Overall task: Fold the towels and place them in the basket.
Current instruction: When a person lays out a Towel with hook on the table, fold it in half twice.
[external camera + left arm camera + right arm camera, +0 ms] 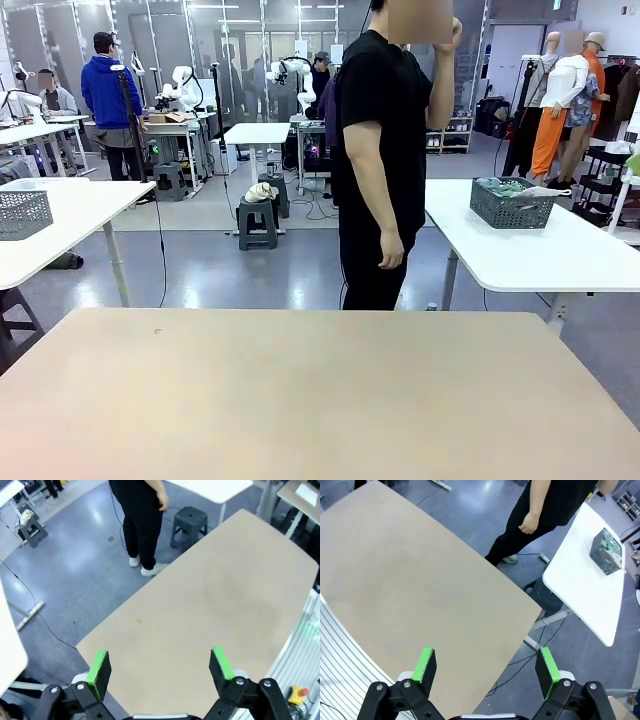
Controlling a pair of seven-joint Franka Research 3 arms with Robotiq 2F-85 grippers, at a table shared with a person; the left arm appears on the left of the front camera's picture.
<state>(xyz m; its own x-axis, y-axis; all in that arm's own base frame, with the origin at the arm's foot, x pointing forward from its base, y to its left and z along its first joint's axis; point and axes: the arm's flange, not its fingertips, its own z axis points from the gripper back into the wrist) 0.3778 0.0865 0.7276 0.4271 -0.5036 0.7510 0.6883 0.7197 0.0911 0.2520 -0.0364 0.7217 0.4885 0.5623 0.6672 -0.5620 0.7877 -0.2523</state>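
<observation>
The dark grey basket (pixel 512 203) stands on a white side table at the right, away from my table; the right wrist view also has the basket (pixel 606 552). Mint green towel cloth (pixel 503 187) lies bunched inside it with some paler cloth; I cannot tell the pieces apart. My left gripper (pixel 160 662) hangs open high above the bare beige table (pixel 210 600), nothing between its green pads. High over the table's other side, my right gripper (pixel 486 662) is open and holds nothing.
A person in black (pixel 380 150) stands at the table's far edge, one hand raised, the other hanging. A paler grey basket (pixel 22 213) sits on a white table at the left. A stool (pixel 189 522) stands by the far edge.
</observation>
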